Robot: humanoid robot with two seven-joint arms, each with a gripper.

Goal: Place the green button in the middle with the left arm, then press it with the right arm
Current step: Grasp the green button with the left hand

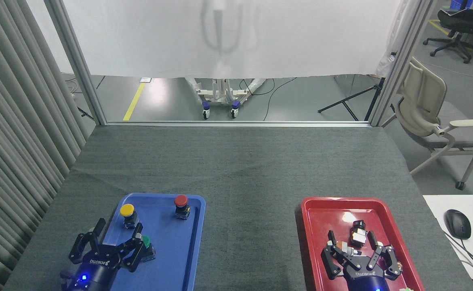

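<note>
- Nearest, at the front edge of the worktop, the left gripper point(117, 242) hovers over the near-left corner of the blue plastic tray point(179, 258), its black fingers spread apart and gripping nothing.
- Just beside its right finger, the green button point(146, 242), a small push-button with a round green cap on a black-and-silver body, stands upright in the near-left part of the blue tray; whether the finger touches it I cannot tell.
- Near the front right, the right gripper point(355, 242) hangs over the red plastic tray point(313, 226), its jaws released and wide, with small black, silver and orange switch parts point(357, 233) lying between and around the fingers.
- Farther back in the blue tray, the yellow-capped push-button point(127, 214) stands at the far-left corner and the red-capped push-button point(181, 206) near the far edge, well apart from each other.
- Between the two trays, the middle point(244, 210) is bare dark grey textured cloth.
- At the right edge, a white side table carries a black computer mouse point(457, 223).
- Beyond the far edge of the worktop hangs a white curtain point(228, 36), and a beige office chair point(430, 117) stands past the far-right corner.
</note>
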